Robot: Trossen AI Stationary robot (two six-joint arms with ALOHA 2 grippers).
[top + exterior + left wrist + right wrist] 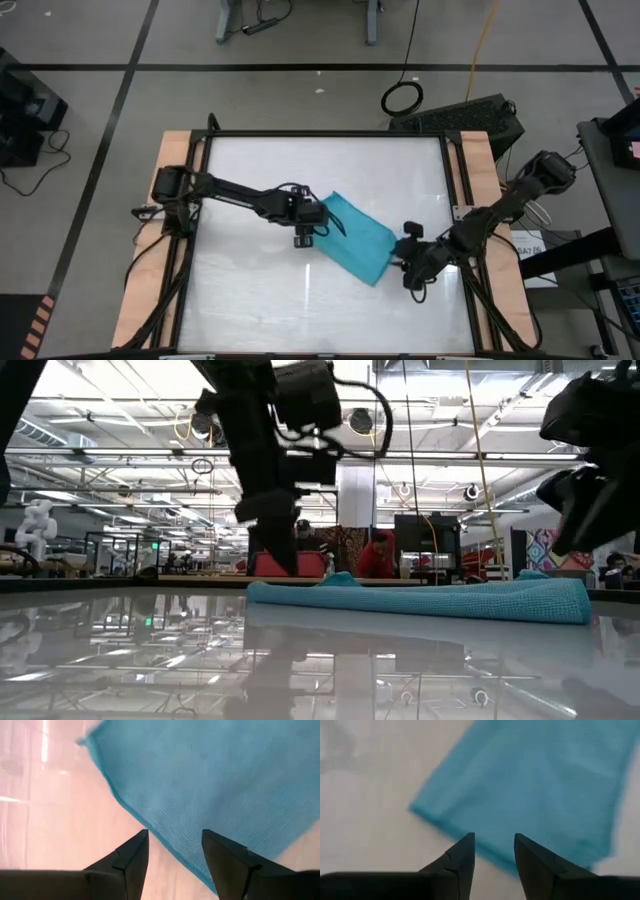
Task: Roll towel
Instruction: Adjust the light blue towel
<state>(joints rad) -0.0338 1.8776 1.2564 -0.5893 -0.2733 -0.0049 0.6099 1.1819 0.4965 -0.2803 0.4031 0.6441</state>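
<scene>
The teal-blue towel (358,238) lies flat near the middle of the glossy white table, slanting from far left to near right. In the low view the towel (430,598) shows as a low, thick strip. My left gripper (303,238) stands open just above the towel's left edge (145,815), pointing steeply down, with one finger over the cloth and one over bare table. At the towel's near right end (470,827), my right gripper (400,262) is open and slants down toward it. In the low view my right gripper (575,530) hangs clear above that end.
Wooden strips (178,160) and black rails run along the table's left and right sides. Bare table top (300,310) lies all around the towel. Beyond the far edge, on the floor, are a black case (470,118) and a coiled cable (402,98).
</scene>
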